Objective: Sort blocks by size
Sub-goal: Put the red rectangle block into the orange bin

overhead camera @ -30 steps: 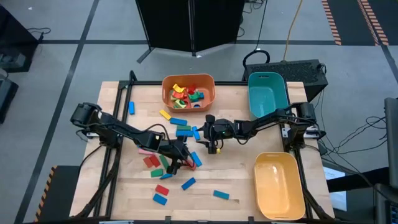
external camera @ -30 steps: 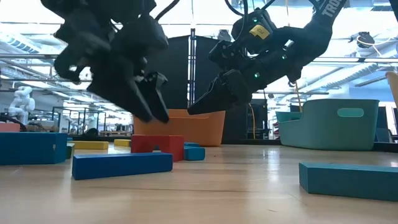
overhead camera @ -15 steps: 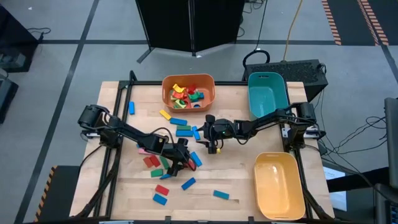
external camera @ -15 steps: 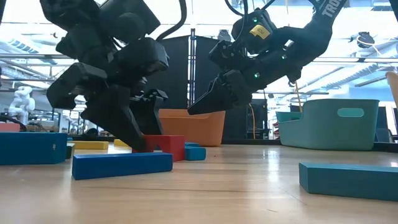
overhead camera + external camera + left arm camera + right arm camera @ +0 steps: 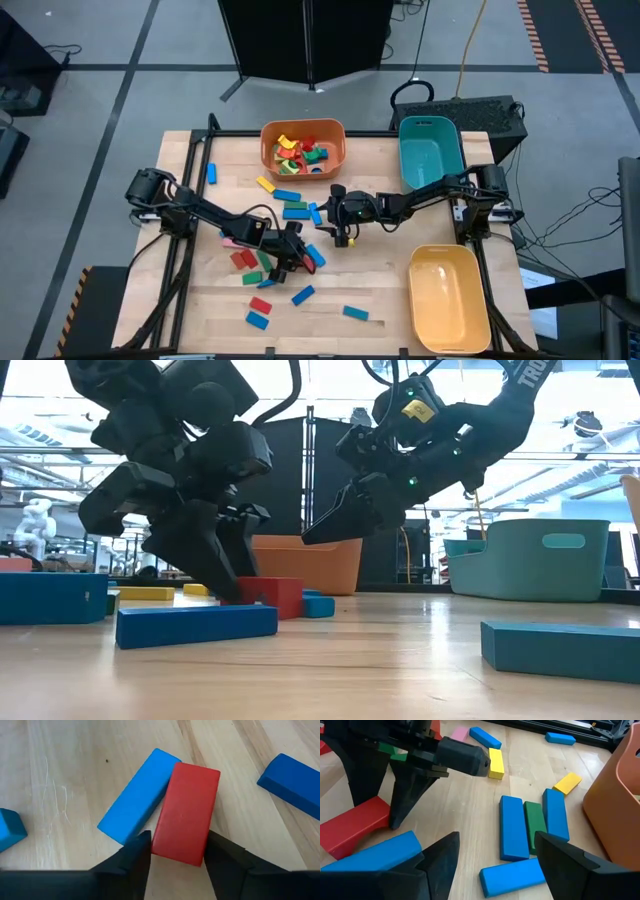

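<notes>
Blocks in red, blue, green, yellow and pink lie scattered over the wooden table (image 5: 400, 300). My left gripper (image 5: 298, 263) is down at the table's middle, shut on a red block (image 5: 185, 812) that lies flat. A blue block (image 5: 137, 795) lies along that red block's side, touching it. My right gripper (image 5: 330, 230) hangs open a little above the table, just beyond toward the far right, with nothing between its fingers (image 5: 440, 855). In the low view, the left gripper (image 5: 228, 588) stands at the red block (image 5: 272, 597) and the right gripper (image 5: 335, 530) is higher up. My left gripper pinches the red block between its two fingers, by the two long sides at the near end (image 5: 177, 855). The fingers (image 5: 137, 852) slant down from the table's left and lie across the block. The block rests flat on the table.
An orange bin (image 5: 303, 145) with several blocks stands at the far edge. A teal bin (image 5: 430, 150) is at the far right and a yellow bin (image 5: 448, 297) at the near right. Loose blocks (image 5: 290, 205) lie between the two grippers and the orange bin.
My left gripper has come down from just above the table until its fingertips stand on the table at the red block. My right gripper has kept still.
</notes>
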